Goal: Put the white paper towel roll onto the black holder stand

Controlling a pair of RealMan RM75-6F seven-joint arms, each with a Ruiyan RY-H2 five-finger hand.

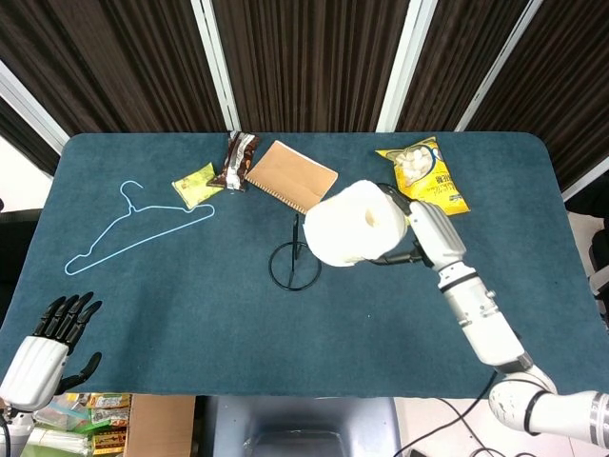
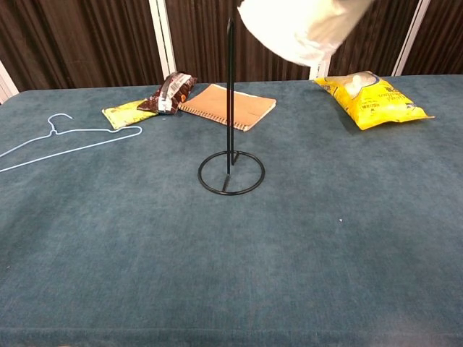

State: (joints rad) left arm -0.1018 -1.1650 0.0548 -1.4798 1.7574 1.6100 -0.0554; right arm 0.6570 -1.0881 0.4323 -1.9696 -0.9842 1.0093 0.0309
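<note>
My right hand (image 1: 423, 236) grips the white paper towel roll (image 1: 355, 225) from its right side and holds it high above the table. In the chest view only the roll's lower part (image 2: 300, 29) shows at the top edge, just right of the rod's tip; the hand is out of frame there. The black holder stand (image 2: 231, 148) has a ring base and an upright rod and stands mid-table. In the head view the roll hides part of the stand (image 1: 292, 266). My left hand (image 1: 43, 347) is held open above the table's near left corner.
A yellow snack bag (image 1: 423, 177) lies at the back right. A brown notebook (image 1: 291, 176), a dark snack packet (image 1: 238, 160) and a small yellow-green packet (image 1: 196, 183) lie at the back. A light blue hanger (image 1: 128, 228) lies on the left.
</note>
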